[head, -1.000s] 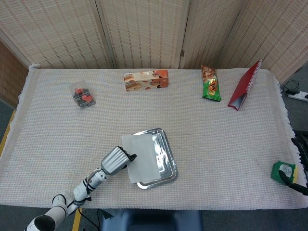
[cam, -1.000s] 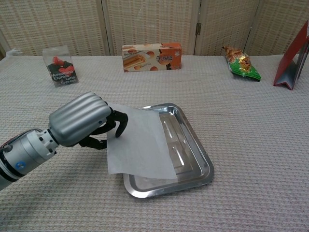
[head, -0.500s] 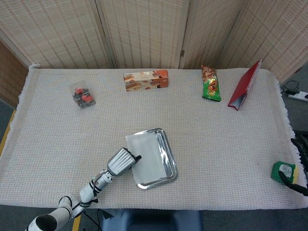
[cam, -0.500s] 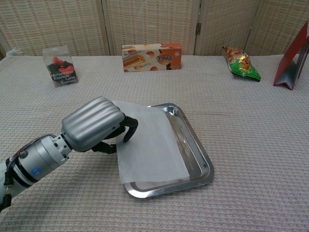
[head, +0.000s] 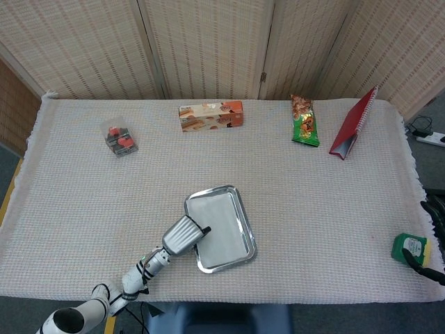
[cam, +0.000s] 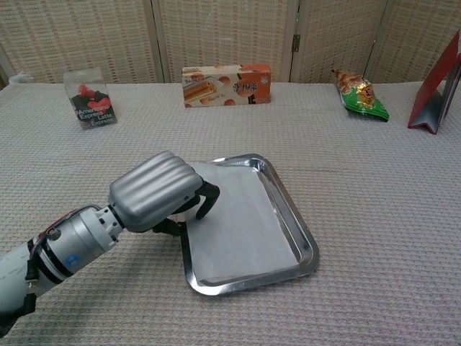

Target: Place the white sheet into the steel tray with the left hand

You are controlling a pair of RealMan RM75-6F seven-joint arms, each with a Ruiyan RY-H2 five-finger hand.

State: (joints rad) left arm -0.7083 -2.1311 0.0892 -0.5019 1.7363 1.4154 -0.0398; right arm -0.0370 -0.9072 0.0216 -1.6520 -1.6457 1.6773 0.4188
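The clear box [cam: 90, 98] at far left is showing white lettering — "Americano" and "Express" — other packages are staying unreadable.

Head view looks down from high; chest view, low and near, shares the steel tray [head: 221, 229].

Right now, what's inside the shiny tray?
The white sheet lies flat inside the steel tray, covering most of its floor. The left hand hides part of the sheet's left edge, so whether its fingers pinch it there cannot be seen, nor anything beneath the sheet.
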